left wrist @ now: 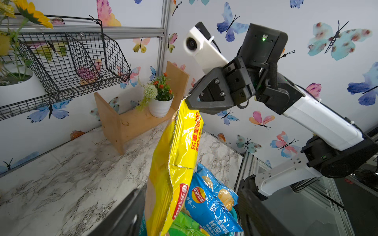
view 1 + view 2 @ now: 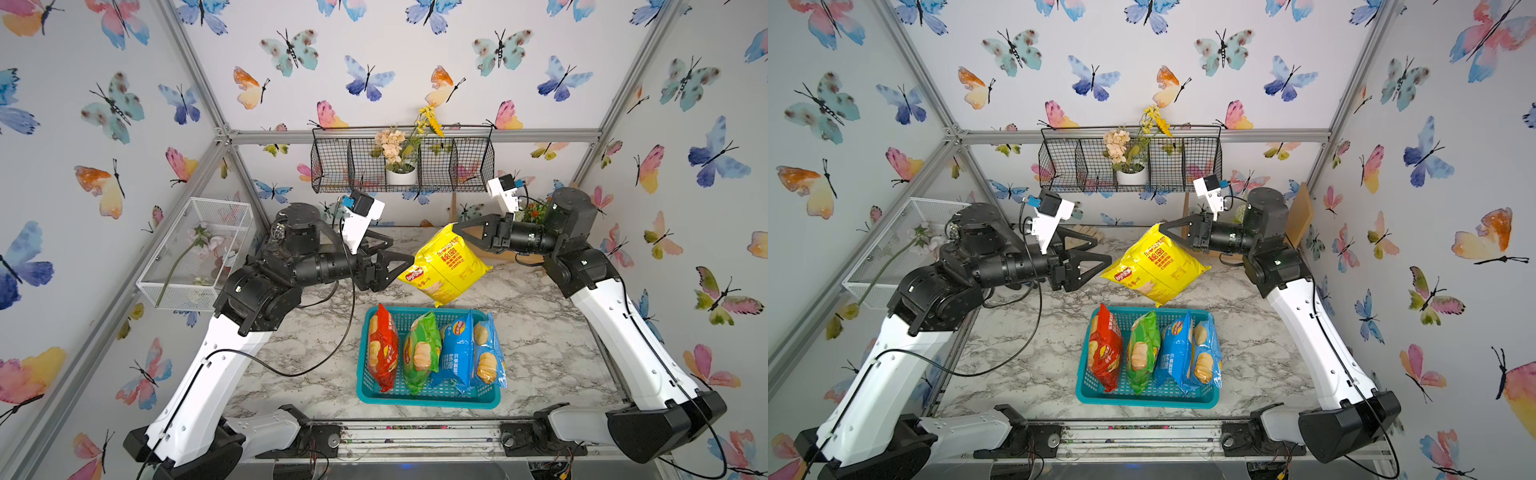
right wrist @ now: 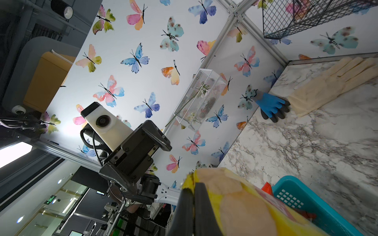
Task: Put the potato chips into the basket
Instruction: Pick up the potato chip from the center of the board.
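Dangling from right fingers (image 2: 478,232) — yellow bag (image 2: 446,266)

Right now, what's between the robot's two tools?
The yellow chip bag, pinched at its upper corner by the right tool; the left tool stands open beside it. Both top views show this.

Left gripper (image 2: 403,250) spread wide; right gripper (image 2: 455,227) clamped.

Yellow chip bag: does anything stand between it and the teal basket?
Nothing hangs between the yellow bag, held by the right hand, and the basket. Inside, the red bag, green bag, dark blue bag and light blue bag crowd its floor.
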`<action>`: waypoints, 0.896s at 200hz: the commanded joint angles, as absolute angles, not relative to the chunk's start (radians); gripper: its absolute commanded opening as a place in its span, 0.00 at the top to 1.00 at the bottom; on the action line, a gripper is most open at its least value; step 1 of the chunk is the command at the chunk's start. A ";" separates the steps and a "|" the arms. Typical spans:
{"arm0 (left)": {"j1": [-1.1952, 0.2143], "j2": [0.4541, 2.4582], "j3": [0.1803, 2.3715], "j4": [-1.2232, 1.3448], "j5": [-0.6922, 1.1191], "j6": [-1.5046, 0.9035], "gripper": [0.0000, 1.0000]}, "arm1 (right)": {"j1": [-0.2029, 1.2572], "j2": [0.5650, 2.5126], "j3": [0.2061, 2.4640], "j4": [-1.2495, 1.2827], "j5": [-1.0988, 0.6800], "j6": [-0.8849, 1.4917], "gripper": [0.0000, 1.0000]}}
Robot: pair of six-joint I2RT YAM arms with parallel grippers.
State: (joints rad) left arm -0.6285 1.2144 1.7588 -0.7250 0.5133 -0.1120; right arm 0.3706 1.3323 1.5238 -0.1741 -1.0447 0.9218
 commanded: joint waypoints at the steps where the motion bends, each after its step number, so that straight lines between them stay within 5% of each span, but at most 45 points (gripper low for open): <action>1: -0.652 1.222 1.773 -0.766 0.426 -0.076 0.23 | 0.399 1.314 1.524 -0.150 -1.060 0.941 0.98; 120: -0.681 1.221 1.728 -0.787 0.422 -0.076 0.29 | 0.533 1.331 1.557 -0.092 -1.026 0.991 0.98; 179: -0.693 1.211 1.686 -0.781 0.471 -0.103 0.44 | 0.590 1.357 1.566 -0.077 -0.996 0.990 0.98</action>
